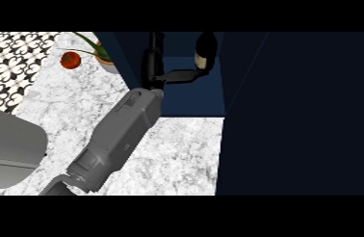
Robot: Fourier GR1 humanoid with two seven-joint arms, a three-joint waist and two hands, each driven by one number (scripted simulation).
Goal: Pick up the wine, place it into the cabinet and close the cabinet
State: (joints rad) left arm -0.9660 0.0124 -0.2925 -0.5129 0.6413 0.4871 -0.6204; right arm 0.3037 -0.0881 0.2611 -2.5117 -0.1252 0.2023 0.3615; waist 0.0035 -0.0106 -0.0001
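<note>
While it sits in the cabinet [190,98], the wine [205,46] looks dark, pale-labelled

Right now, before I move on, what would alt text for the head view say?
The left hand is inside the open dark blue cabinet, fingers straight, its thumb stretched sideways to the wine bottle there. The cabinet door stands open at the right; a tomato and a potted plant sit on the marble counter at upper left.

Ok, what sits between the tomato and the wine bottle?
Head view: going from the tomato to the wine bottle, there is a potted plant, the cabinet's side panel, then the left hand.
</note>
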